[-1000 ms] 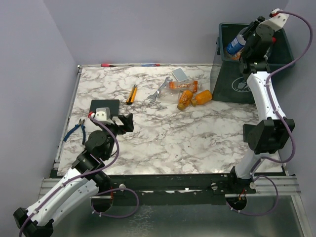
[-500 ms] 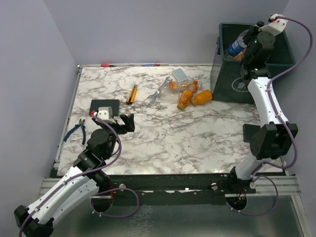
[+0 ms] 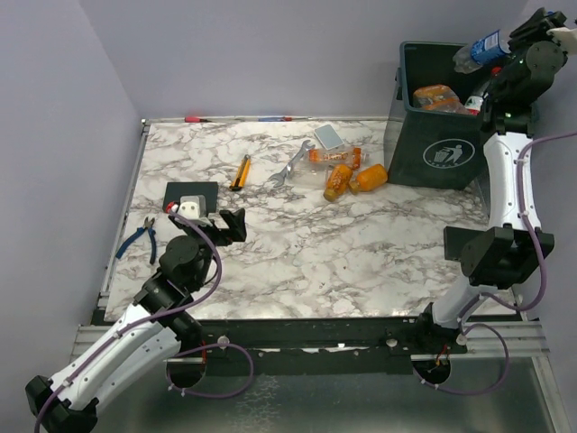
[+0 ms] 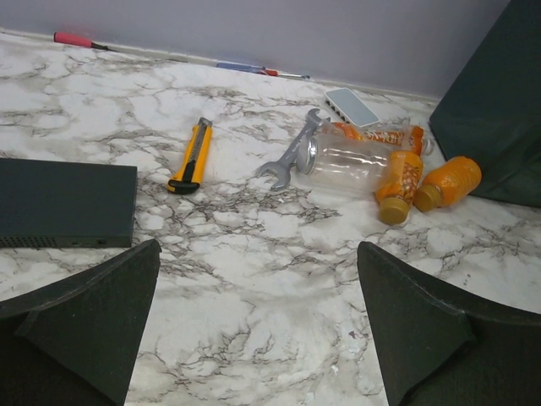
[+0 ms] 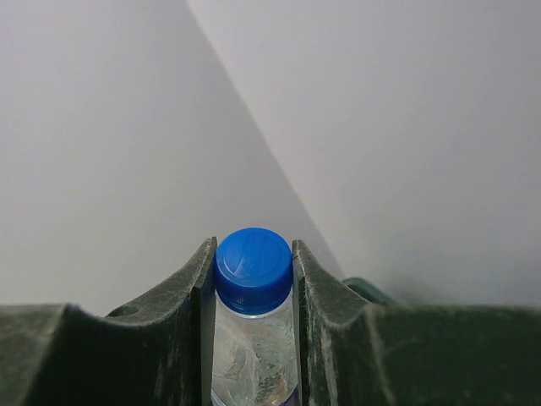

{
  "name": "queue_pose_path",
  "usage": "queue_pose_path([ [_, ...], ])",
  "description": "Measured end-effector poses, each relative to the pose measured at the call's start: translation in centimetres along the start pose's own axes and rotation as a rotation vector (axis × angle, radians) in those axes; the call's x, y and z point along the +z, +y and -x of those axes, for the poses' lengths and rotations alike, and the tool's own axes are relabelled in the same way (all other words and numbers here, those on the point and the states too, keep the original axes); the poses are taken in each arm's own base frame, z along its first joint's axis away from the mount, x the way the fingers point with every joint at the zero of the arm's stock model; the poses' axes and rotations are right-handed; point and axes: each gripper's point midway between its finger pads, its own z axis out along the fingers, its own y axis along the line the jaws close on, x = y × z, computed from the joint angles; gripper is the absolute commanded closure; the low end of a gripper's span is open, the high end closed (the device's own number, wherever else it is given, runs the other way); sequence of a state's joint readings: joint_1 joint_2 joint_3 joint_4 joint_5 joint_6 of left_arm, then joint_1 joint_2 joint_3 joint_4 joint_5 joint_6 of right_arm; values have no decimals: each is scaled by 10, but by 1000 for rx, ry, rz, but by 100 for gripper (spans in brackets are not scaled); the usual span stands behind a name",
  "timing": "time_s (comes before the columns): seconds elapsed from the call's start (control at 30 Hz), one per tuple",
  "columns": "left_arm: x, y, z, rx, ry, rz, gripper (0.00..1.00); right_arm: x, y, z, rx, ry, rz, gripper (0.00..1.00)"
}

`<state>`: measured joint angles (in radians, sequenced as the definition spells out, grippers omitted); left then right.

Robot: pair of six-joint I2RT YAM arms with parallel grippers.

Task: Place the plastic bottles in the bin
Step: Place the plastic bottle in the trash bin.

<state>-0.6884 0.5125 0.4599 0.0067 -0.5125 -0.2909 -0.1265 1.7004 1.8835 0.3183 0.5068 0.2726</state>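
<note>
My right gripper [image 3: 499,42] is shut on a clear plastic bottle [image 3: 478,50] with a blue label, held high over the back right of the dark green bin [image 3: 424,126]. In the right wrist view its blue cap [image 5: 252,269] sits pinched between the fingers [image 5: 182,304]. Orange bottles [image 3: 437,96] lie inside the bin. On the table left of the bin lie two orange bottles [image 4: 400,178] [image 4: 448,182], a clear one [image 4: 347,161] and another behind it [image 4: 376,134]. My left gripper [image 4: 258,296] hovers open over bare marble at the near left [image 3: 230,221], holding nothing.
A silver wrench [image 4: 292,156], a yellow utility knife [image 4: 193,155] and a small grey device [image 4: 352,106] lie near the bottles. A black box [image 3: 191,194] and blue-handled pliers [image 3: 137,239] sit at the table's left. A red-handled screwdriver [image 3: 198,118] lies along the back edge.
The right arm has swung the bottle up and to the right, from over the bin's middle to above its back right corner. The left arm barely moved.
</note>
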Motion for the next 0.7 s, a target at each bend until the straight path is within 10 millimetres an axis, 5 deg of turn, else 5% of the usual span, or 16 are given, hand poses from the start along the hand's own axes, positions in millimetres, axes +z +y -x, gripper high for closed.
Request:
queue_pose_path([
  [0.13,-2,1,3,-6,-10,-2,1,19,-22,-16,-40,4,-49,100],
  [0.37,-2,2,-2,4,7,3,1,19,-51,-119,-181,208,-76,99],
  [0.5,1,2,-8,18,30,11,1,10,-42,-149,-199,303,-7,69],
  [0.6,3,3,-13,27,47,15,1,7,-30,-153,-189,341,51,40],
  [0.7,3,4,-17,35,60,19,1,1,-18,-158,-163,389,111,23],
])
